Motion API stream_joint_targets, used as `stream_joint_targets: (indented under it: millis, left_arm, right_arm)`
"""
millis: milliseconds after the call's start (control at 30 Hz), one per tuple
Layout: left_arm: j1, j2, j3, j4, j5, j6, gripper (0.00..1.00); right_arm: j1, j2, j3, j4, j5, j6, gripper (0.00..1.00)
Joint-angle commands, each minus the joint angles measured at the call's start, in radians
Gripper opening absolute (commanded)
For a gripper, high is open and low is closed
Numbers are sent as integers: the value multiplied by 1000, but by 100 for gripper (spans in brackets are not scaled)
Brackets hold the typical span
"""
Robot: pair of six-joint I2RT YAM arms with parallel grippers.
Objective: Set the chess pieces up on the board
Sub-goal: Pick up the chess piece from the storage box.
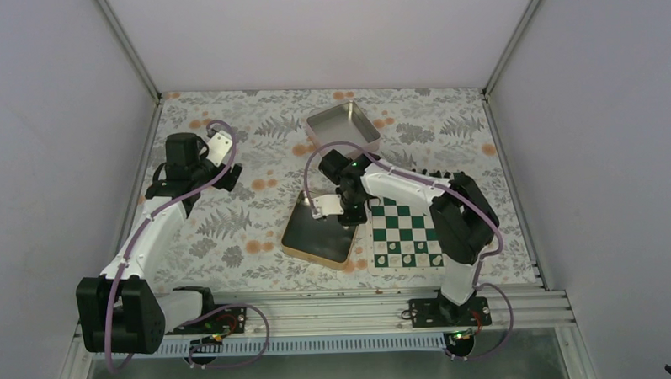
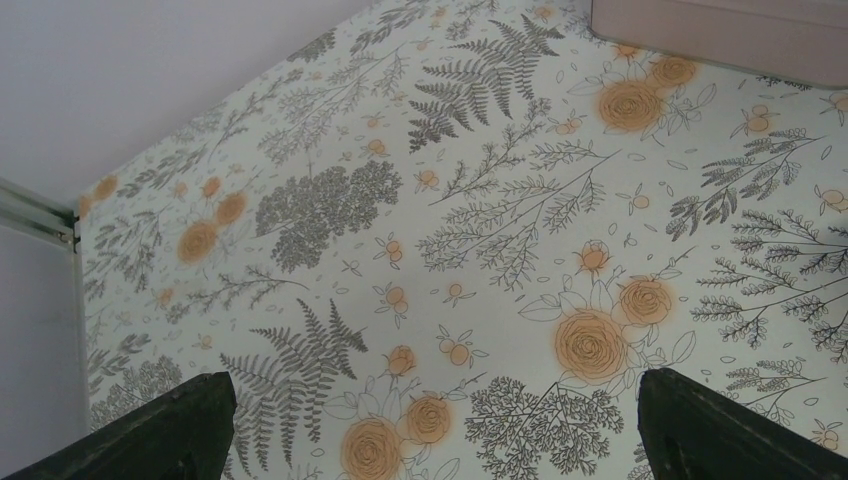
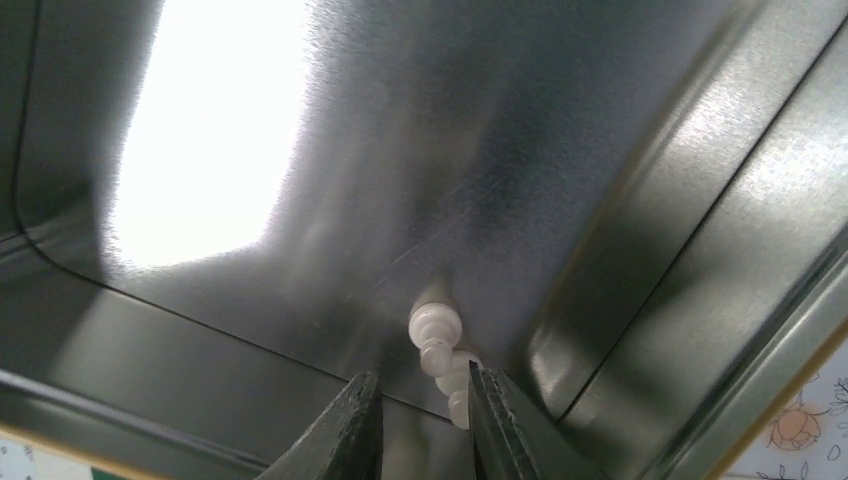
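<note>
Brushed metal fills the right wrist view: the shallow tan-rimmed square tin [image 1: 311,257] just left of the green-and-white chessboard [image 1: 407,231]. The right tool [image 3: 422,375] reaches in, fingers narrowed around a tiny white plastic chess piece [image 3: 435,325] lying close to the tin's wall; whether they pinch it I cannot tell. A second silver tin [image 1: 342,126] sits farther back. The left tool [image 2: 430,400] hangs released, spread wide, over the floral counter [image 2: 480,200].
</note>
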Motion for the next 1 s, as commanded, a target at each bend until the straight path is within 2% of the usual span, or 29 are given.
stream_joint_targets:
  millis: [0,467,833,967]
  left_arm:
    - [-5,-5,22,16,19,-10,100]
    - [-5,-4,28,6,21,-14,100]
    - [-4,-2,26,5,23,-14,100]
    - [-5,-2,26,4,23,-14,100]
  right_arm:
    - [11,30,15,34,28,20,24]
    - [11,66,-20,75,32,14,22]
    - [11,83,-20,72,35,14,15]
    - [11,75,-15,80,29,14,10]
